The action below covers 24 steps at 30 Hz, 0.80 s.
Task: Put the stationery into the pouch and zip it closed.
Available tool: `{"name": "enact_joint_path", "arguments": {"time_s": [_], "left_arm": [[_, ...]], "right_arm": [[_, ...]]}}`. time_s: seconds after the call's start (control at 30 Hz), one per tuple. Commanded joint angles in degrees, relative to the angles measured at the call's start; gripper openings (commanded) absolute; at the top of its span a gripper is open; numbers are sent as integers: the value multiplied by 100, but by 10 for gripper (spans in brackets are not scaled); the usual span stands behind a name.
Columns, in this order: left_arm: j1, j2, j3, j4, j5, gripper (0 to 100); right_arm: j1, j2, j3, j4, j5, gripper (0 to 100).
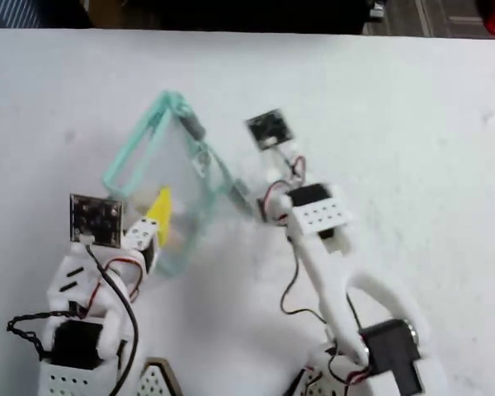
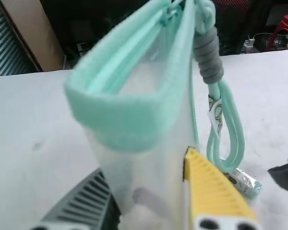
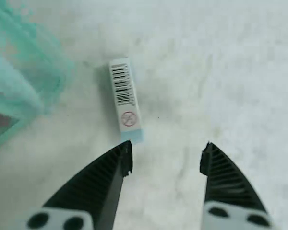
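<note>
left jaws were clamped on the clear mint-trimmed pouch, right jaws hung wide open, stationery stick lay flat on the tabletop, just off one jaw tip, not between them, near the pouch

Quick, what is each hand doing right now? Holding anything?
Left hand: closed on the pouch.
Right hand: open, empty, near the small white packet.
</note>
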Motion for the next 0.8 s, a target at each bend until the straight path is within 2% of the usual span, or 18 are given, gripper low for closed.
{"name": "enact_joint_path", "arguments": {"time_s": [0.0,0.23,0.6,0.67,0.77], "left_arm": [[-66,-75,-158,-62,70,189],[-66,-75,-158,-62,62,189],[-66,-75,-158,-62,70,189],[-66,-75,-149,-62,70,189],[-66,-75,-149,-62,70,189]], "right_arm": [[-400,163,-123,-189,-44,215],[-523,620,-264,-664,-44,215],[-488,2158,-1618,-673,-53,214],[-488,2246,-1749,-532,-53,183],[-479,2281,-1829,-382,-53,51]]}}
